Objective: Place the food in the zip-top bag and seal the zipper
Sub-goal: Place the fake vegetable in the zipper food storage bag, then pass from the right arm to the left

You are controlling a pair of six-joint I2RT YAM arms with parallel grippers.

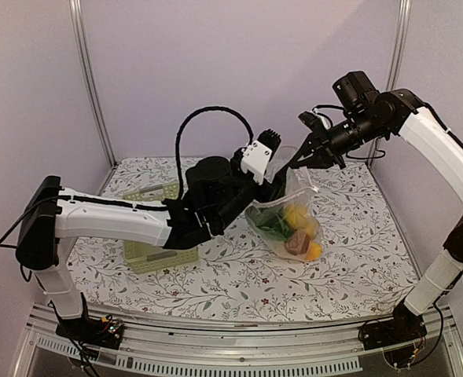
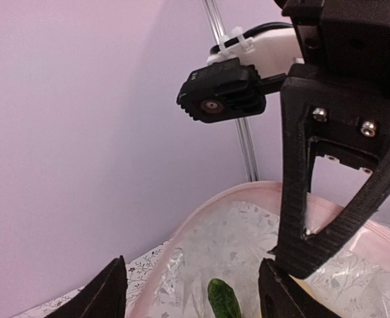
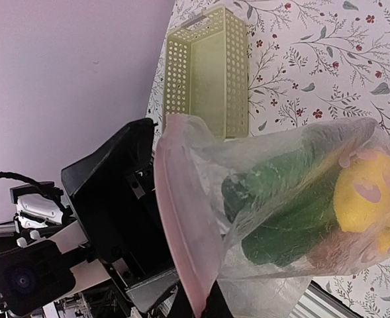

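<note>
Two tools met at the mouth of the large, clear, crinkly plastic zip-top bag (image 3: 267, 139), each with its own part there. The right tool (image 1: 302, 157) was closed on the bag's rim, pinching the narrow pale pink strip of the zipper (image 3: 171, 212). The bag hung beneath it with the mouth lifted, and its belly seemed to rest on the flower-printed table (image 1: 357, 243). That grip looked meant to keep the opening up and the contents from spilling.

The food (image 1: 294, 228), a set of small toy fruits and vegetables, lay low in the bag, well below the right tool. It included a long green cucumber (image 3: 274, 175), a yellow lemon (image 3: 363, 199) and a reddish-brown piece (image 3: 334, 255).

The left tool (image 2: 193, 291) stood wide and held nothing. Its dark fingertips were spread just before the gaping mouth, and the right tool's finger touched the rim just ahead of it. The pale green slotted plastic basket (image 3: 175, 79) lay behind the left tool, apart from the bag.

Loading looked finished and sealing not yet done. The left tool seemed to have just let go of a cucumber in the bag held up by the right tool's pinch, though the glossy film might slip.
</note>
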